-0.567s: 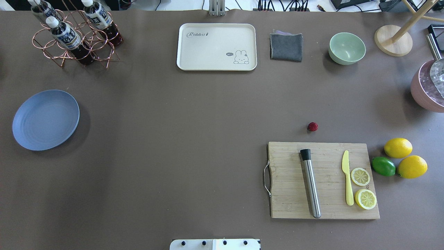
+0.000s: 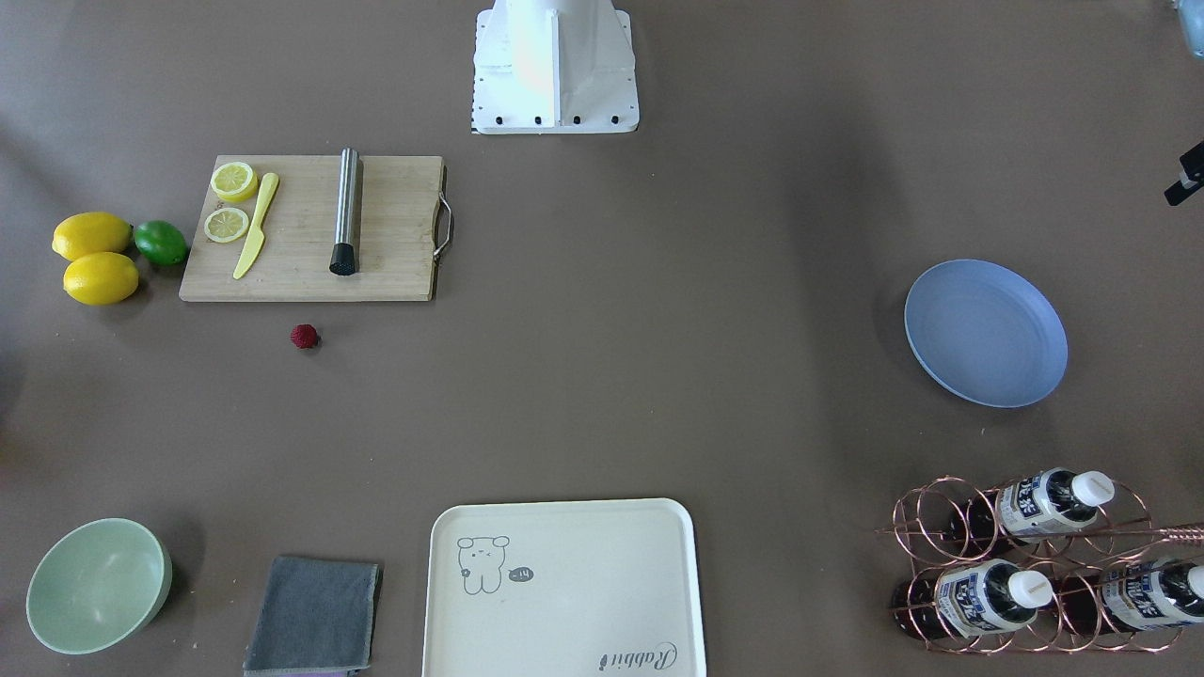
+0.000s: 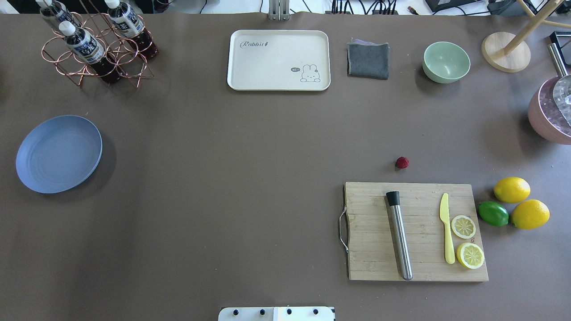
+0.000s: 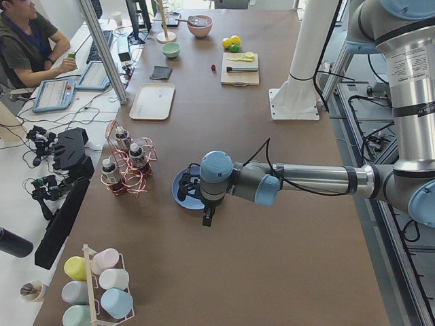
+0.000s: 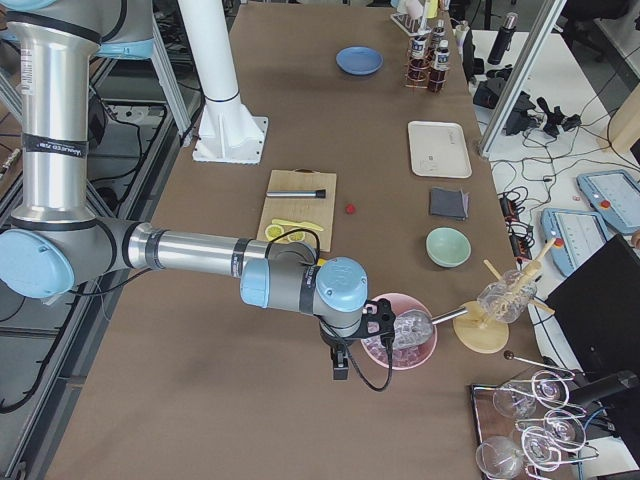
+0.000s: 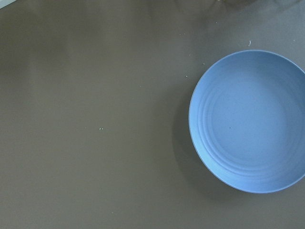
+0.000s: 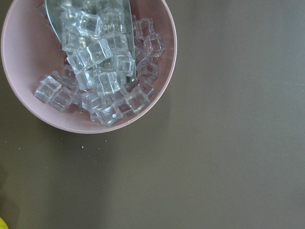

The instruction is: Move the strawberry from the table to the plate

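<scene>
The strawberry [image 3: 402,162], a tiny dark red berry, lies on the brown table [image 3: 223,178] just beyond the cutting board's far edge; it also shows in the front view [image 2: 304,336]. The light-blue plate [image 3: 58,154] lies far off at the table's left, with nothing on it [image 6: 252,119]. My left gripper [image 4: 189,190] hangs over the plate's edge and shows in the left side view and at the front view's right edge. My right gripper [image 5: 378,320] hovers by a pink bowl at the table's right end. I cannot tell whether either is open or shut.
A wooden cutting board [image 3: 415,232] carries a steel muddler, a yellow knife and lemon slices, with lemons [image 3: 512,189] and a lime beside it. At the far edge stand a cream tray [image 3: 279,60], a grey cloth [image 3: 368,60], a green bowl [image 3: 446,62] and a bottle rack [image 3: 96,44]. The pink bowl [image 7: 90,67] holds ice.
</scene>
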